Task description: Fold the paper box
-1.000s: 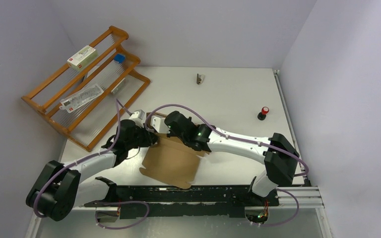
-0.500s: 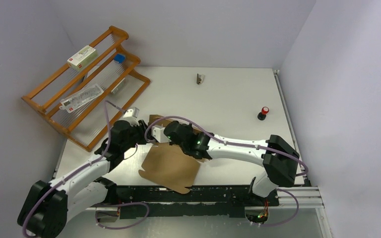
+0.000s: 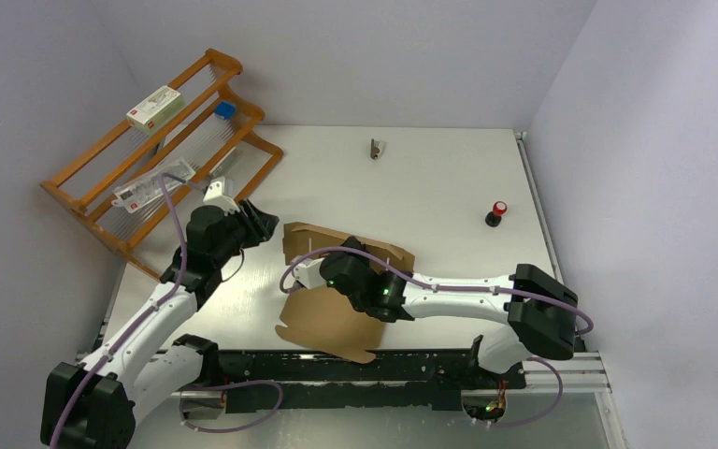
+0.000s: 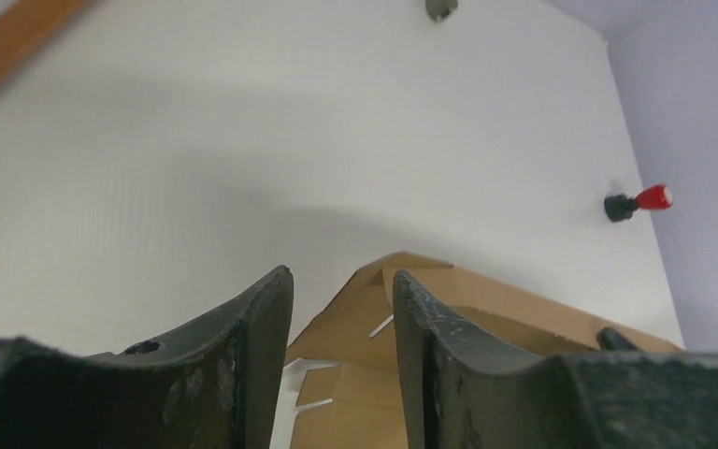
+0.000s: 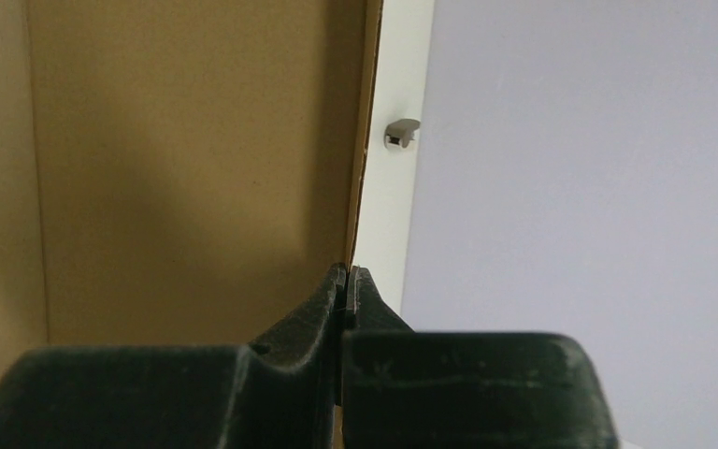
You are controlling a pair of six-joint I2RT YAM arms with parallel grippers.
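At the near middle of the smooth white table (image 3: 449, 178) we see the paper box (image 3: 332, 323), a plain matte brown cardboard sheet, partly folded. Its flat panel with a notched near edge rests on the surface, and a creased wall stands up along the far side. The right gripper (image 5: 347, 269) is clenched, its dark tapered tips pinching the thin edge of an upright cardboard panel. The left gripper (image 4: 341, 281) hangs released to the left of the box, its scuffed, curved black fingers apart with nothing between them.
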